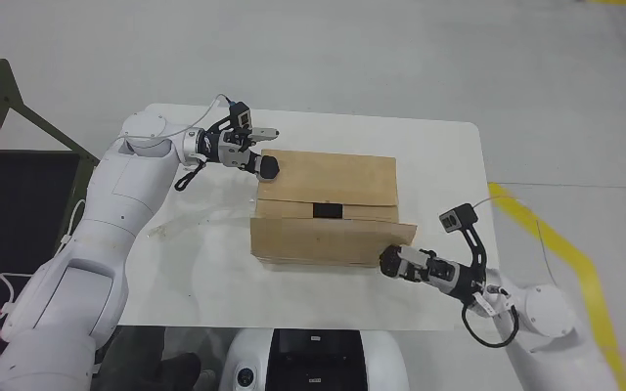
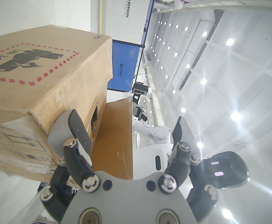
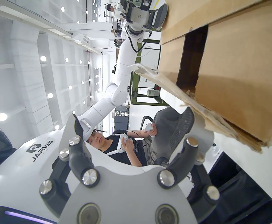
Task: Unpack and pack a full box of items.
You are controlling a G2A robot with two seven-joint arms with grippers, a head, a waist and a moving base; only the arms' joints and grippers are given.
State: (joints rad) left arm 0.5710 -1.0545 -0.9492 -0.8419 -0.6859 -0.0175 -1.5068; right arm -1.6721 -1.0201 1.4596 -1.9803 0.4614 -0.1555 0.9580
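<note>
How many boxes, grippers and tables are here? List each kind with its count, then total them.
cardboard box: 1
grippers: 2, the left gripper and the right gripper
table: 1
Total: 4

- Box [image 2: 63,70]: a red dashed border around a black pictogram, with lettering cut off at the edge.
- Box side: black arrow handling marks.
- Blue panel [image 2: 125,61]: white logo lettering.
- White board [image 2: 119,19]: dark logo lettering.
</note>
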